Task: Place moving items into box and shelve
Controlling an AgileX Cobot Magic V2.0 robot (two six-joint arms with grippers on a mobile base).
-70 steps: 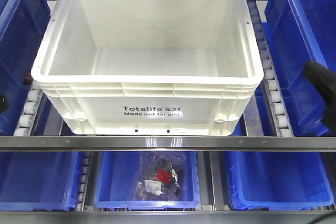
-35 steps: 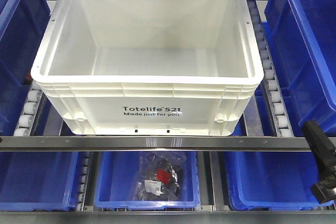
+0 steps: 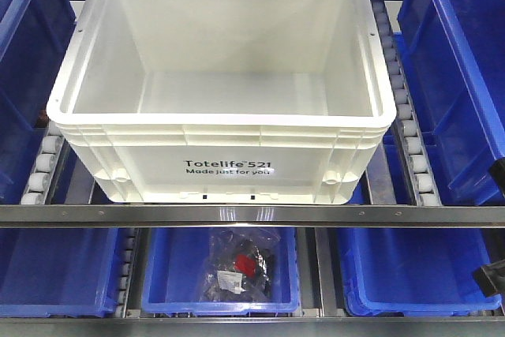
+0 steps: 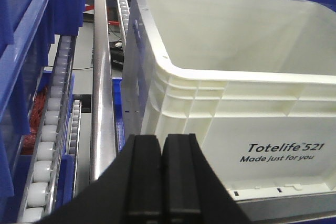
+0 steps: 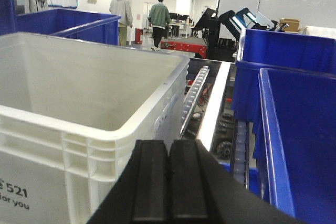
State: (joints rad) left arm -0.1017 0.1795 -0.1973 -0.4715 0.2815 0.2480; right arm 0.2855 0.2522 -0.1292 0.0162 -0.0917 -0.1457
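Since both my grippers are pulled in close to my body, the nearest thing in each wrist view is just my own fingers: the left gripper (image 4: 164, 177) has its pads pressed flat together with nothing between them, and the right gripper (image 5: 169, 182) is the same, closed up and carrying nothing. In the front view, only a dark bit of the right arm pokes in at the lower right edge.

Just past my fingertips is the box (image 3: 225, 151), sitting on the roller rails (image 3: 43, 159) of the upper shelf, print facing me. My guess is it's parked there square to the front rail (image 3: 237, 215) so I can reach in from above. It's open-topped, and what I can see of the inside is bare.

The moving items? Can't see them anywhere in these views, so I'd say the loading part isn't done yet.

Below the rail there's a row of blue bins; the middle blue bin (image 3: 170, 274) has a clear bag of parts (image 3: 241, 266) in it. More blue bins flank the box on both sides. Way out back in the right wrist view, people are walking around.
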